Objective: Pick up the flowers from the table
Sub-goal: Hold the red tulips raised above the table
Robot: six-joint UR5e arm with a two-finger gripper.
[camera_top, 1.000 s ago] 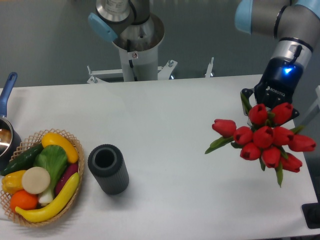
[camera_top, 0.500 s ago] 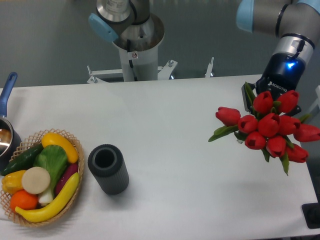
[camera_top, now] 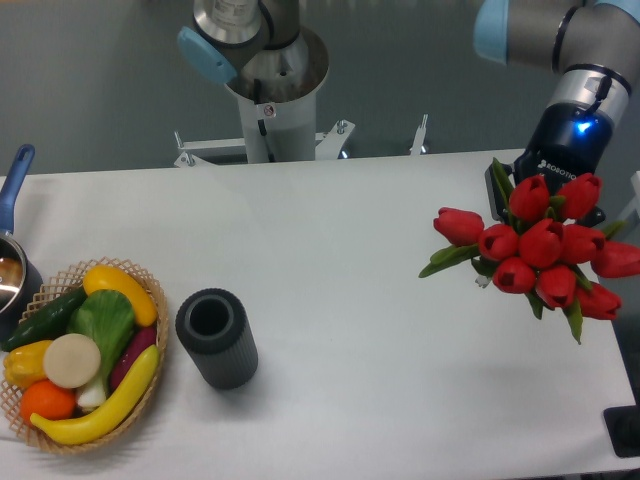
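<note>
The flowers, a bunch of red tulips with green leaves, hang above the right side of the white table, heads pointing toward the camera. My gripper sits right behind the tulip heads, shut on the stems; its fingertips and the stems are hidden by the blooms. The black gripper body with a blue light shows above the bunch.
A wicker basket of fruit and vegetables stands at the front left. A dark ribbed cylinder stands beside it. A pot with a blue handle is at the left edge. A black object sits at the front right corner.
The gripper and the tulips have risen slightly, mostly in the first half second; the bunch now hangs a little higher above the table.
</note>
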